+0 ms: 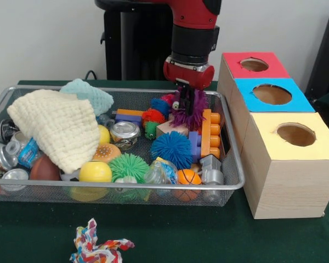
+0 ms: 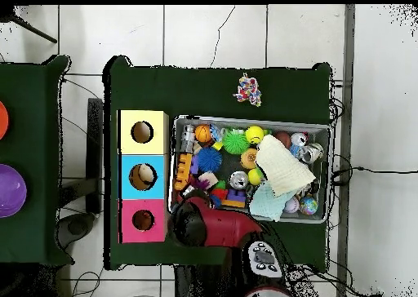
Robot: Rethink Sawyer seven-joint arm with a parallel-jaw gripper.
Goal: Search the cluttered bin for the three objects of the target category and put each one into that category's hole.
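Observation:
The wire mesh bin [image 1: 126, 187] is full of toys and also shows in the overhead view [image 2: 253, 120]. My gripper [image 1: 186, 109] reaches down into the bin's far right corner. It is shut on a purple spiky toy [image 1: 197, 116] with small eyes, held just above a wooden block. In the overhead view the red arm [image 2: 220, 224] covers the gripper and only the toy's purple edge [image 2: 202, 182] shows. The red-topped box's hole [image 1: 254, 64] is to the right of the bin, just beyond the gripper; it also shows in the overhead view [image 2: 143, 220].
A blue-topped box [image 1: 271, 94] and a yellow-topped box [image 1: 296, 134] stand in line with the red one. A cream cloth [image 1: 57, 129] covers the bin's left part. A blue spiky ball [image 1: 171, 149] and a green one [image 1: 129, 166] lie nearby. A rope toy [image 1: 96, 246] lies outside the bin.

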